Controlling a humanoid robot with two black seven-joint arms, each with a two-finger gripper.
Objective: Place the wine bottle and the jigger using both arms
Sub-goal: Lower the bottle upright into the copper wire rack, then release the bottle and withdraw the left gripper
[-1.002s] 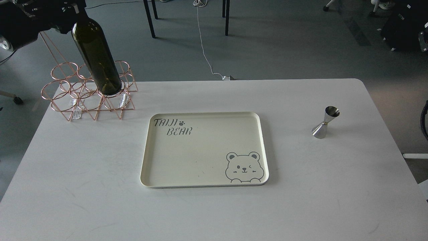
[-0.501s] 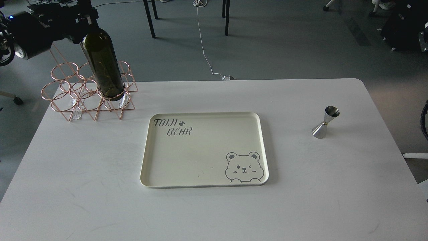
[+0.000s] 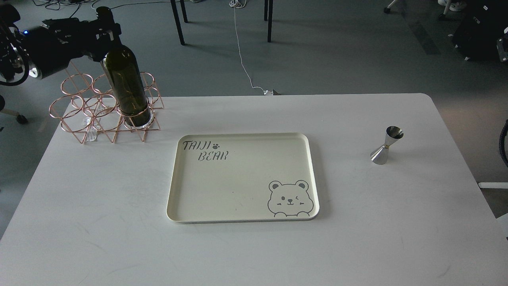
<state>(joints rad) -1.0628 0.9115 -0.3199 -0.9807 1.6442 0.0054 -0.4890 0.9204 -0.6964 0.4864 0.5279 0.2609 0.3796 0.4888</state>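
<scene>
The dark olive-green wine bottle stands nearly upright with its base inside the front right ring of a copper wire rack at the table's far left. My left gripper is shut on the bottle's neck, with the arm coming in from the upper left. The silver jigger stands alone on the white table at the right, slightly tilted in view. Only a dark curved part of my right arm shows at the right edge; its gripper is out of view.
A cream tray printed with "TAIJI BEAR" and a bear face lies in the middle of the table, with nothing on it. Beyond the table are chair legs and a white cable on the grey floor.
My left gripper has lowered the bottle down and to the right, bringing it more upright. Its base has sunk into the rack's front right ring. The jigger has not moved.
</scene>
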